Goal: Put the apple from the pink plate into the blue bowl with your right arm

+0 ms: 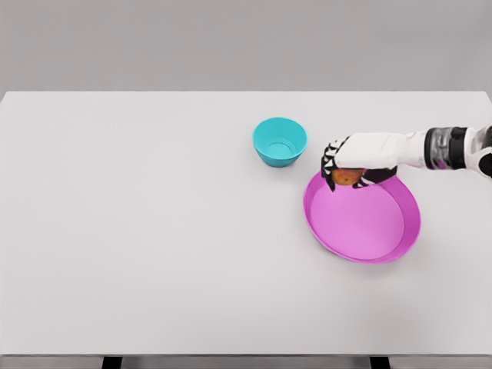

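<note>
An orange-red apple (347, 176) sits clasped in the curled fingers of the right hand (355, 161), over the upper left rim of the glossy pink plate (369, 231), right of centre in the frame. The round, smooth blue bowl (280, 141) stands just to the upper left, apart from the plate. Both rest on a plain matte white table (154, 231) before a bare grey wall (231, 38).
</note>
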Motion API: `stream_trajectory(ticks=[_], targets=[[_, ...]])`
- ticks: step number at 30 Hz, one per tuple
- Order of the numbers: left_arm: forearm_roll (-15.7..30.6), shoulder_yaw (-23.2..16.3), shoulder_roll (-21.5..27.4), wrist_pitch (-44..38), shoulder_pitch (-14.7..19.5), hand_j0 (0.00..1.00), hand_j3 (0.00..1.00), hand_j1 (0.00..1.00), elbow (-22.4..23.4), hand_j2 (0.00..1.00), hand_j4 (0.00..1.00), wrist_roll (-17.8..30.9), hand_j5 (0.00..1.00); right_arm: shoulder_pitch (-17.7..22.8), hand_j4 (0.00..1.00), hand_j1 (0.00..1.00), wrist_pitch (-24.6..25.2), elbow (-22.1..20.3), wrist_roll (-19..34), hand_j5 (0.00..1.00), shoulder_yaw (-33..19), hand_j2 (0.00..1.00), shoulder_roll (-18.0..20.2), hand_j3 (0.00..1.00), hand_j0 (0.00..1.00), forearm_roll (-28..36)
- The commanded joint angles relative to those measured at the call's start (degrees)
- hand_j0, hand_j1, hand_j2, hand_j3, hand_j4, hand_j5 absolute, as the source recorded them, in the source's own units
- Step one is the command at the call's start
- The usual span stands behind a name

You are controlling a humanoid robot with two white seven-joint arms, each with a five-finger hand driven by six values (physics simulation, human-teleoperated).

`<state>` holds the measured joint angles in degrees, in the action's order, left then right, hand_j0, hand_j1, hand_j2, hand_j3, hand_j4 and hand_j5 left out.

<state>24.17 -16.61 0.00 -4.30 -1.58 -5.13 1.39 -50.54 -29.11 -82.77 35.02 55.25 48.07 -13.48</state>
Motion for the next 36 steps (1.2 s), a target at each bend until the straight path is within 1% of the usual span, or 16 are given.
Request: stream_trajectory(ticks=[1,6,8,10,11,13,15,22,25,30,31,35,36], targets=[[0.0,-0.01,0.0,0.0,0.0,1.0,1.0,1.0,0.04,1.0,1.0,0.01,1.0,-0.17,0.41,0.41,0.2,0.59,-0.02,0.41,-0.32,0.41,-1.4,0.41,0.41,0.3],[0.0,-0.01,0.0,0.0,0.0,1.0,1.0,1.0,0.04,1.0,1.0,0.01,1.0,-3.16,0.41,0.41,0.2,3.67,-0.02,0.41,-0.41,0.41,-4.83,0.41,0.41,0.38],[-0.08,-0.01,0.0,0.0,0.0,1.0,1.0,1.0,0.04,1.0,1.0,0.01,1.0,-3.96,0.41,0.41,0.28,4.28,-0.02,0.41,-0.41,0.41,-5.97,0.41,0.41,0.38],[0.0,-0.01,0.0,0.0,0.0,1.0,1.0,1.0,0.04,1.0,1.0,0.01,1.0,-4.92,0.41,0.41,0.28,5.43,-0.02,0.41,-0.41,0.41,-6.5,0.41,0.41,0.38],[0.0,-0.01,0.0,0.0,0.0,1.0,1.0,1.0,0.04,1.0,1.0,0.01,1.0,-5.45,0.41,0.41,0.28,6.13,-0.02,0.41,-0.32,0.41,-7.81,0.41,0.41,0.38],[0.0,-0.01,0.0,0.0,0.0,1.0,1.0,1.0,0.04,1.0,1.0,0.01,1.0,-6.59,0.41,0.41,0.2,7.53,-0.02,0.41,-0.32,0.41,-9.05,0.41,0.41,0.3],[0.0,-0.01,0.0,0.0,0.0,1.0,1.0,1.0,-0.05,1.0,1.0,0.01,1.0,-7.56,0.41,0.41,-0.07,9.99,-0.02,0.41,-0.23,0.41,-10.71,0.41,0.41,0.3],[0.0,-0.01,0.0,0.0,0.0,1.0,1.0,1.0,0.04,1.0,1.0,0.01,1.0,-10.46,0.41,0.41,-0.51,15.36,-0.02,0.41,0.03,0.41,-15.72,0.41,0.41,-0.05],[0.0,-0.01,0.0,0.0,0.0,1.0,1.0,1.0,0.04,1.0,1.0,0.01,1.0,-11.51,0.41,0.41,-0.77,18.34,-0.02,0.41,0.21,0.41,-18.1,0.41,0.41,-0.23],[0.0,-0.01,0.0,0.0,0.0,1.0,1.0,1.0,-0.05,1.0,1.0,0.01,1.0,-13.36,0.41,0.41,-3.05,25.81,-0.02,0.41,0.65,0.41,-22.76,0.41,0.41,-0.67],[0.0,-0.01,0.0,0.0,0.0,1.0,1.0,1.0,-0.05,1.0,1.0,0.01,1.0,-13.71,0.41,0.41,-3.23,26.87,-0.02,0.41,1.08,0.41,-23.11,0.41,0.41,-0.67],[0.0,-0.01,0.0,0.0,0.0,1.0,1.0,1.0,0.04,1.0,1.0,0.01,1.0,-13.89,0.41,0.41,-3.32,28.72,-0.02,0.41,1.44,0.41,-24.78,0.41,0.41,-1.28],[0.0,-0.01,0.0,0.0,0.0,1.0,1.0,1.0,-0.05,1.0,1.0,0.01,1.0,-13.89,0.41,0.41,-3.41,29.77,-0.02,0.41,1.44,0.41,-25.48,0.41,0.41,-1.46]])
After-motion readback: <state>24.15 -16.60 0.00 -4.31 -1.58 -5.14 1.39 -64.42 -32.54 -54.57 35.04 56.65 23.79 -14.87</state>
